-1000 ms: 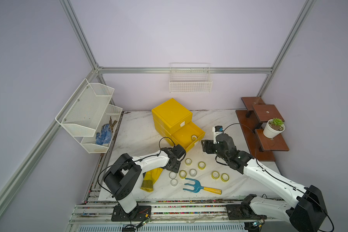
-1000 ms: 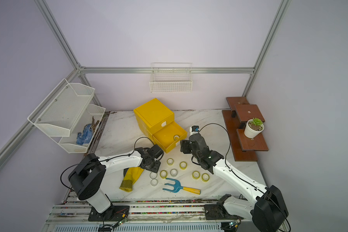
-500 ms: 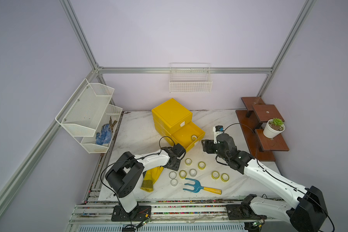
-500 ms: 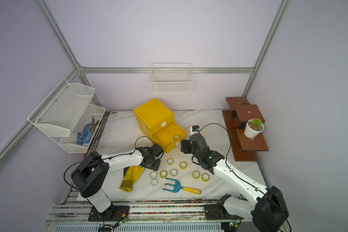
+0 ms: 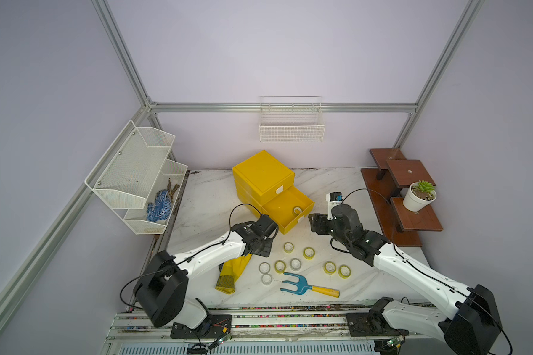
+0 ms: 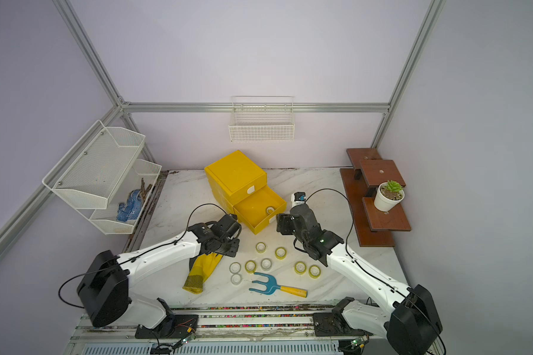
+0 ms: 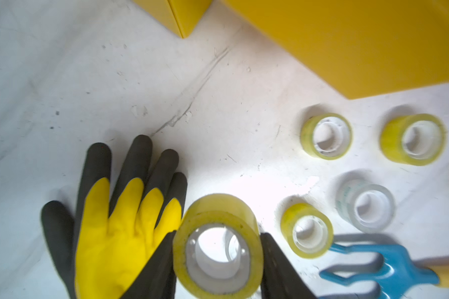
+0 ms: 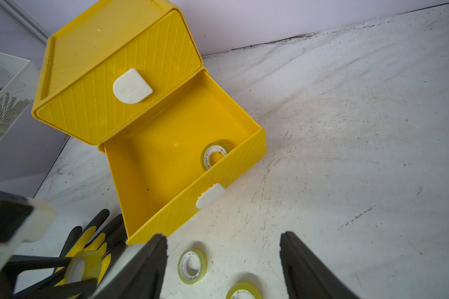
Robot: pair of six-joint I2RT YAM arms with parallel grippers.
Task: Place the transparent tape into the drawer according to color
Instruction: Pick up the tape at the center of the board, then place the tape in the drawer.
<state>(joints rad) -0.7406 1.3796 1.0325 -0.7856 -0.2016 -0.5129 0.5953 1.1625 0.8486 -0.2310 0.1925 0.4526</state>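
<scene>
Yellow-tinted, see-through film wound on a white ribbed core makes up the held roll (image 7: 215,214). It is pinched across its outer wall between the dark, smooth fingers of the left gripper (image 7: 219,261), whose jaws are closed tight onto it, at the black fingertip end of a yellow rubber-coated glove (image 7: 114,227). A white marble-patterned tabletop (image 5: 210,196), scuffed and speckled with dirt, is seen at the centre of both top views, enclosed by pale lilac walls (image 5: 290,46) and aluminium framing (image 5: 283,107). A glossy yellow plastic cabinet (image 5: 262,175) with a quilted front is set just above the frame's centre, and its lower drawer (image 5: 282,212) is pulled out toward the lower right. One yellowish roll (image 5: 297,210) is lying flat in the right part of the drawer. Below the drawer, eight loose rolls (image 5: 308,253) are scattered on the marble, five yellow-tinted and three clear, above a blue fork (image 5: 302,285) with a yellow handle. The right gripper (image 8: 223,235) is spread wide and empty, just right of the drawer front in the top views, well apart from the held roll, which is found at the drawer's lower left. A white wire basket (image 5: 291,126) is hung on the back wall, a mesh shelf (image 5: 136,172) is mounted at the left, and a brown wooden stand (image 5: 406,221) bearing a potted succulent (image 5: 420,196) is placed at the right.
</scene>
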